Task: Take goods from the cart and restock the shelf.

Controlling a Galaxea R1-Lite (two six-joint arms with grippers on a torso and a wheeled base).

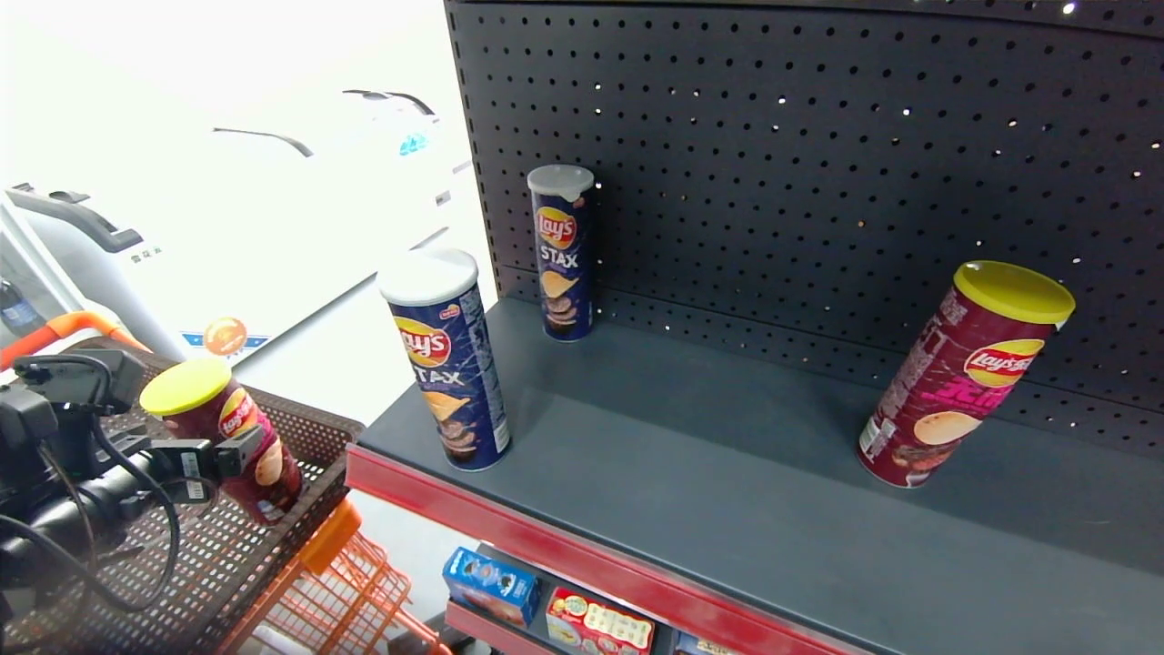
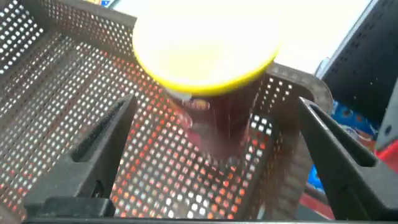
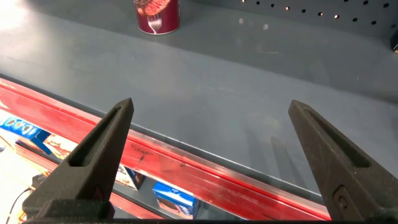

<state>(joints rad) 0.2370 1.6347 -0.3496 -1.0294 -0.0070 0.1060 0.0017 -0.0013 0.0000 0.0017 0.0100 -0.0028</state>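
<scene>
Left arm low at the robot's left, over the cart; its claw (image 2: 216, 106) spread wide, one black finger (image 2: 102, 143) on each side of a maroon cardboard chip tube with a yellow plastic lid (image 1: 273, 473), gaps showing on both sides in the wrist view. Tube stands tilted inside the cart's dark perforated plastic basket (image 1: 227, 555), which sits on an orange wire frame (image 1: 350, 582). Right claw (image 3: 211, 107) also wide, holding nothing, hanging above the glossy red front strip (image 1: 546, 537) of the matte dark grey shelf board (image 1: 682, 473). On that board: two navy blue chip tubes with white lids, one near the front edge (image 1: 450, 373), one farther back (image 1: 562, 255) against the black pegboard back panel (image 1: 818, 164); well apart to the right, a second maroon tube with yellow lid (image 1: 955, 382), near the pegboard. All tubes carry a round red-and-yellow logo and pictures of chips. Lower shelf holds small cardboard boxes, one blue (image 1: 491, 582).
</scene>
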